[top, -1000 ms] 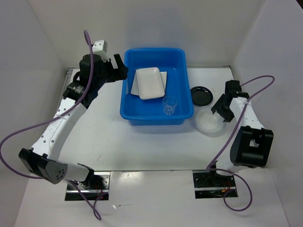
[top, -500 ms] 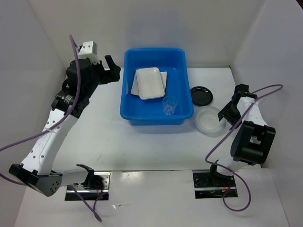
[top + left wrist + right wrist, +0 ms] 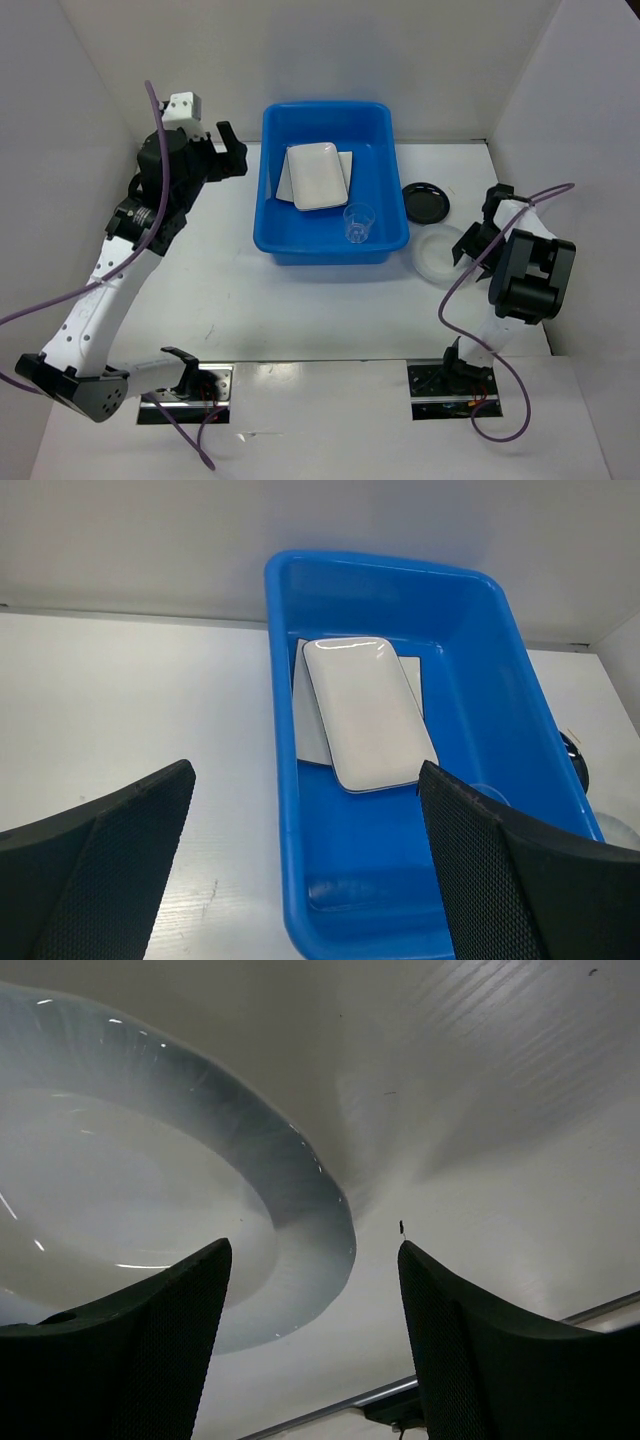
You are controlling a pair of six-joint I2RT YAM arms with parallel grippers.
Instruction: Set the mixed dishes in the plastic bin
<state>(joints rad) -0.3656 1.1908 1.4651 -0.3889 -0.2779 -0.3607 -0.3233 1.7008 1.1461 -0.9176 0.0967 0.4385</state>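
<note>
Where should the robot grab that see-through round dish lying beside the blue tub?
By its rim, on the side facing the right arm. The translucent round dish lies flat and looks too wide to span, but its flared rim lifts off the table, so the right arm's open fingers could pinch it there.

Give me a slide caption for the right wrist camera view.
Right claw open at the rim of the translucent round dish on the white table.

White arms [image 3: 100, 290], black joints [image 3: 530, 275], mesh-textured black fingers [image 3: 500, 880], looping purple cables [image 3: 151, 105].
</note>
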